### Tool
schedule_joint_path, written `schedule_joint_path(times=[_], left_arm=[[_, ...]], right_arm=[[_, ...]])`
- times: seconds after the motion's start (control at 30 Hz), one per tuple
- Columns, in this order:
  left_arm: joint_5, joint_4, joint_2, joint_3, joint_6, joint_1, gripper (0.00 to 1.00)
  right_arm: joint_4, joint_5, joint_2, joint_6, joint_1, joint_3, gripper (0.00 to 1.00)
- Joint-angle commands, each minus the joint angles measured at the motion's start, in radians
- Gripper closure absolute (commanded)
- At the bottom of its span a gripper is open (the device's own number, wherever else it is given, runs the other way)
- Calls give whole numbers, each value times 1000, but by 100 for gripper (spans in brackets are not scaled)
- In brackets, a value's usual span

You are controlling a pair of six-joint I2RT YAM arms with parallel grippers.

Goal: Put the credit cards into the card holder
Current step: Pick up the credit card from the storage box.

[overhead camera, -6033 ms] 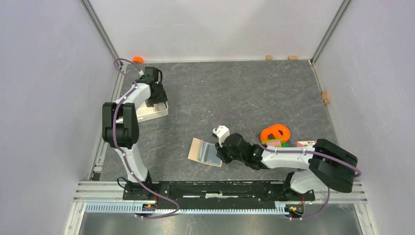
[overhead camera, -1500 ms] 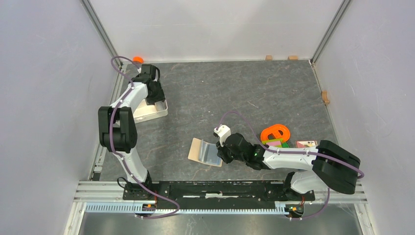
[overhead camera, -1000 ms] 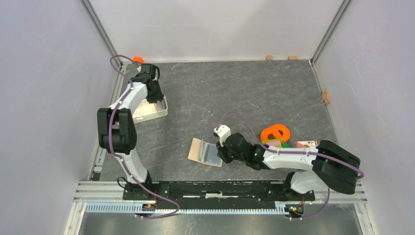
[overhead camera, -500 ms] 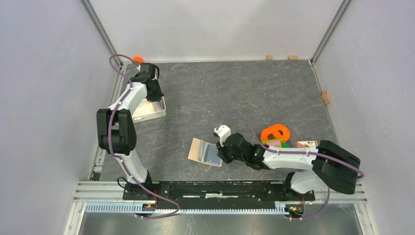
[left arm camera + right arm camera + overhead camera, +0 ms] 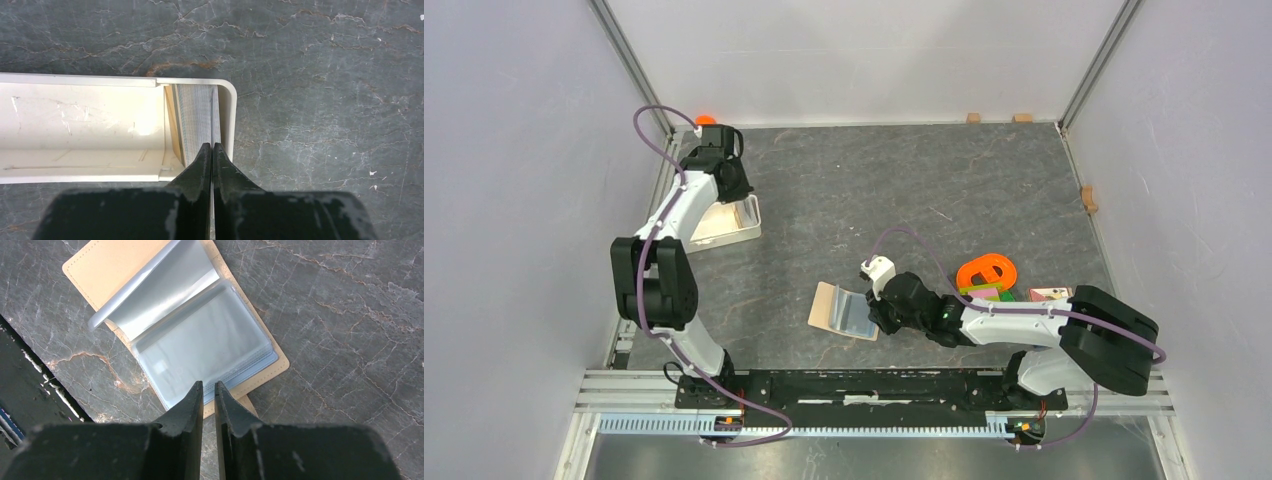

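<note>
A white tray (image 5: 714,232) lies at the back left, with my left gripper (image 5: 729,190) over its right end. In the left wrist view, credit cards stand on edge in that end of the tray (image 5: 90,125): a grey finely lined stack (image 5: 196,117) and a tan card behind it. The left gripper (image 5: 212,146) is shut on a grey card's thin edge. The card holder (image 5: 839,308) lies open in the middle, its see-through pockets (image 5: 200,345) up. My right gripper (image 5: 209,385) rests at its right edge, jaws a narrow gap apart, nothing between them.
An orange ring (image 5: 986,270) and coloured bricks (image 5: 984,292) lie beside the right arm, with a pale, reddish-printed card (image 5: 1049,293) further right. An orange cap (image 5: 705,121) sits in the back left corner. Small wooden blocks (image 5: 973,117) line the walls.
The left gripper has closed on a card's edge. The left arm has swung slightly back and left, and the tray has shifted a little with it. The right arm has not moved.
</note>
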Motion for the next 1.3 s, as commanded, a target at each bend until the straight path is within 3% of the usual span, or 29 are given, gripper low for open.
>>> schedule_joint_path(times=[0.0, 0.23, 0.53, 0.83, 1.07, 1.27], left_arm=[[-48, 3, -60, 3, 65, 18, 98], [-86, -35, -55, 13, 56, 99, 95], [-62, -67, 60, 42, 57, 107, 92], [-19, -51, 100, 38, 53, 107, 80], [-20, -52, 109, 40, 49, 108, 87], [-7, -49, 70, 33, 45, 108, 85]], right_arm=[[16, 5, 6, 4, 2, 20, 82], [15, 4, 8, 6, 3, 22, 82], [19, 3, 2, 8, 3, 18, 82], [19, 2, 0, 9, 2, 14, 82], [19, 1, -1, 10, 3, 14, 82], [20, 0, 6, 11, 3, 17, 82]])
